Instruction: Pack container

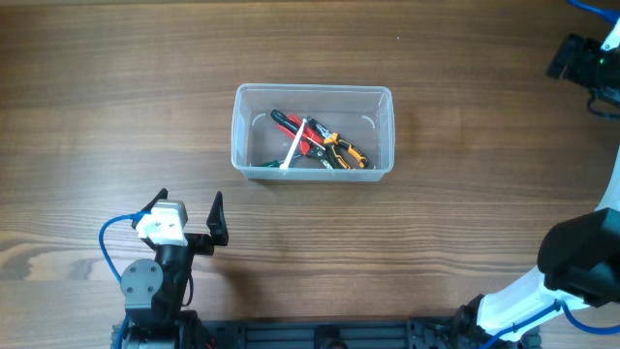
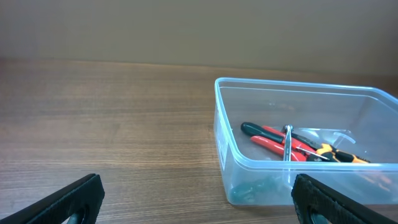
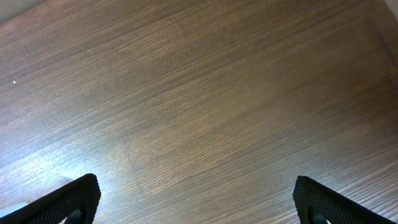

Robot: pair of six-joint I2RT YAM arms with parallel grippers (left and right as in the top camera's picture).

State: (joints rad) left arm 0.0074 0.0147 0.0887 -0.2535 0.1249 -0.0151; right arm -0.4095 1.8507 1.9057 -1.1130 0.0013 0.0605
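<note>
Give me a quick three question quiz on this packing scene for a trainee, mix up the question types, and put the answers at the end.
1. True or false: red-handled pliers lie inside the container.
2. The left gripper is: A) shut on the container's rim; B) open and apart from the container; C) reaching inside the container.
3. Fill in: the right gripper is open and holds ____.
Key: 1 true; 2 B; 3 nothing.
</note>
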